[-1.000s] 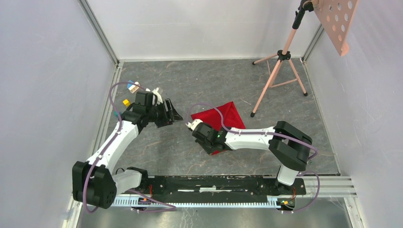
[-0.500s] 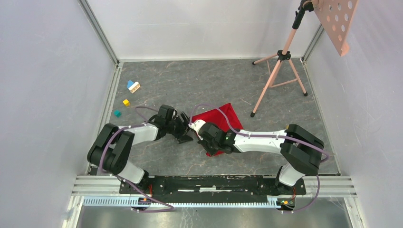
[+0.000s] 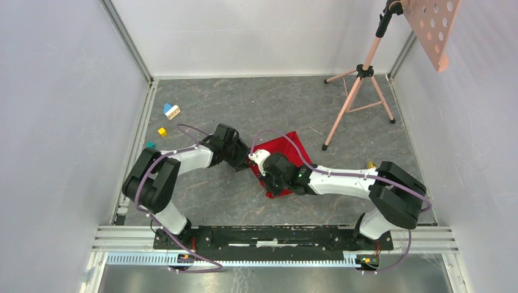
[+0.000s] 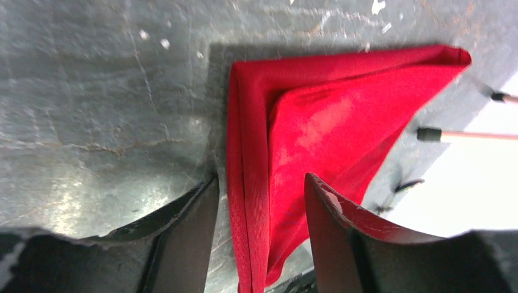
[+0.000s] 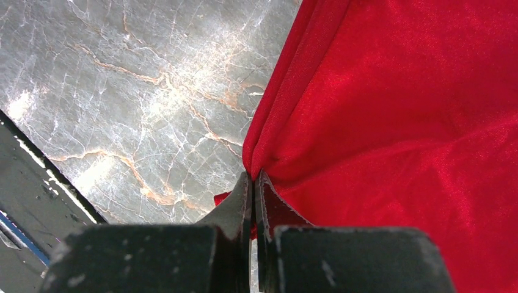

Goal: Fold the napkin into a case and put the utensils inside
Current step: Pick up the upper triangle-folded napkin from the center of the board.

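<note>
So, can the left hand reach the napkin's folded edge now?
Probably yes: the left hand is open, its fingers astride the napkin edge, nothing blocking. The right hand pinches the same edge.

Lit brightly and evenly from overhead, with soft shadows on the desk. Caught white glare patches on the marbled surface in both wrist views. Blew out to white at the left wrist view's right edge. Rendered the fingers dark and slightly blurred, the napkin sharp.

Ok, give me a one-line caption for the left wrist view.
Left claw, open, straddles the folded edge of the red napkin lying on the grey marbled table.
</note>
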